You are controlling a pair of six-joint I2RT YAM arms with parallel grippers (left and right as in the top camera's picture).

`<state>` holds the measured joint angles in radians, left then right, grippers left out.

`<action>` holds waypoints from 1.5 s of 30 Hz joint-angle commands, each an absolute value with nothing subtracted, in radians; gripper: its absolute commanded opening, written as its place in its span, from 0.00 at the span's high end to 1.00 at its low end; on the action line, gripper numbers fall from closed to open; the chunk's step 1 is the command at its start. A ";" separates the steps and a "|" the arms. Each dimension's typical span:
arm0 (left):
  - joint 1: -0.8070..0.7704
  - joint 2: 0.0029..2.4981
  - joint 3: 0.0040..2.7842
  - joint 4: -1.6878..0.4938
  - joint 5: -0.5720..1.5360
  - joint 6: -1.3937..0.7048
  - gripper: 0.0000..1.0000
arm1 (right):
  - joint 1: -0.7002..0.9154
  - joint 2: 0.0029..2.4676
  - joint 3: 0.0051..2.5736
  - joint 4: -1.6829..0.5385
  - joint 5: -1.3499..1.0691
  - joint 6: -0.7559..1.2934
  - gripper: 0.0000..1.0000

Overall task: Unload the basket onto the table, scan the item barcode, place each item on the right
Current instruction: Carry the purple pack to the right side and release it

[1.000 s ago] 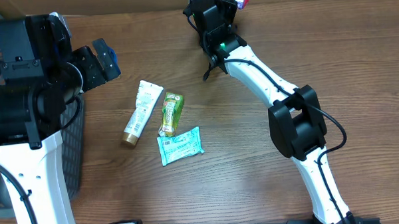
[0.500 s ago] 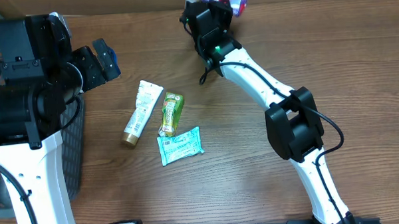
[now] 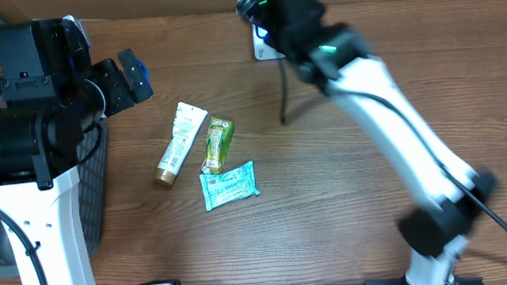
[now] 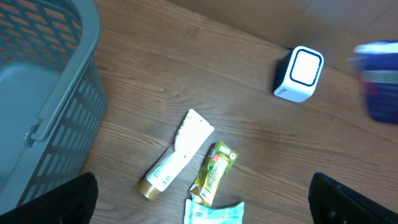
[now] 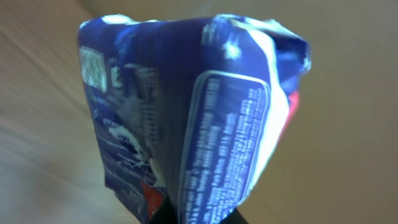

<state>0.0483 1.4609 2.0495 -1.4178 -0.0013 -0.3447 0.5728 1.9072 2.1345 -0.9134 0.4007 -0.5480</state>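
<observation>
At the far left we see one grey basket [image 3: 93, 199] at the edge of the table [image 3: 323, 208], likely there to receive items once they are scanned. Beside it the left arm [image 3: 33, 116] hangs with its jaws spread wide and nothing between them, which we judge keeps it clear while the other arm works. To its right three items lie flat on the wood in a loose cluster, apparently awaiting their turn. They are one cream tube [image 3: 179, 143], one green sachet [image 3: 218, 144] just beside it, and one teal packet [image 3: 230, 186] at the sachet's lower end, seemingly touching it. Farther right, near the back of the table, sits one white scanner [image 4: 300, 73], its window tilted up so a packet can be shown to it from above. The task's item, one blue packet [image 5: 186, 124], is off the table, pinched at its lower edge by the pressed-together jaws of the right arm [image 3: 378, 79]. It is held in the air near the scanner. That grip leaves its printed faces free. A white-framed panel of small print faces the wrist camera, but we cannot make out a barcode.
</observation>
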 commanded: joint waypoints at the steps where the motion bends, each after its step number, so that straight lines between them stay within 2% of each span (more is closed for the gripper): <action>1: 0.052 1.466 2.063 -1.417 -0.010 -0.337 0.01 | 0.524 1.762 2.147 -1.034 0.189 0.010 0.96; 5: 0.052 1.466 2.063 -1.417 -0.010 -0.337 0.00 | 0.406 1.687 2.147 -1.248 0.189 0.346 0.96; 9: 0.052 1.466 2.063 -1.417 -0.010 -0.336 0.00 | 0.199 1.686 2.136 -1.454 0.182 0.545 0.96; 11: 0.052 1.466 2.063 -1.417 -0.010 -0.337 0.00 | 0.106 1.692 2.091 -1.471 0.181 0.609 0.96; 16: 0.052 1.466 2.063 -1.417 -0.010 -0.337 0.00 | -0.104 1.697 1.872 -1.353 0.160 0.738 0.96; 20: 0.052 1.466 2.063 -1.417 -0.010 -0.337 0.00 | -0.238 1.697 1.644 -1.163 -0.010 0.741 0.96; 23: 0.052 1.466 2.063 -1.417 -0.010 -0.337 0.00 | -0.317 1.697 1.496 -1.031 -0.099 0.740 0.96; 28: 0.052 1.466 2.063 -1.417 -0.010 -0.337 0.01 | -0.382 1.697 1.327 -0.890 -0.105 0.712 0.95; 31: 0.052 1.466 2.063 -1.417 -0.010 -0.337 0.00 | -0.402 1.697 1.282 -0.876 -0.074 0.702 0.61; 33: 0.052 1.466 2.063 -1.417 -0.010 -0.337 0.00 | -0.408 1.696 1.280 -0.880 -0.062 0.680 0.33; 35: 0.052 1.466 2.063 -1.417 -0.010 -0.337 0.00 | -0.408 1.693 1.293 -0.889 -0.069 0.643 0.20; 39: 0.052 1.466 2.063 -1.417 -0.010 -0.337 0.00 | -0.406 1.679 1.389 -0.952 -0.125 0.592 0.12; 45: 0.052 1.466 2.063 -1.417 -0.010 -0.337 0.00 | -0.337 1.670 1.596 -1.084 -0.283 0.405 0.02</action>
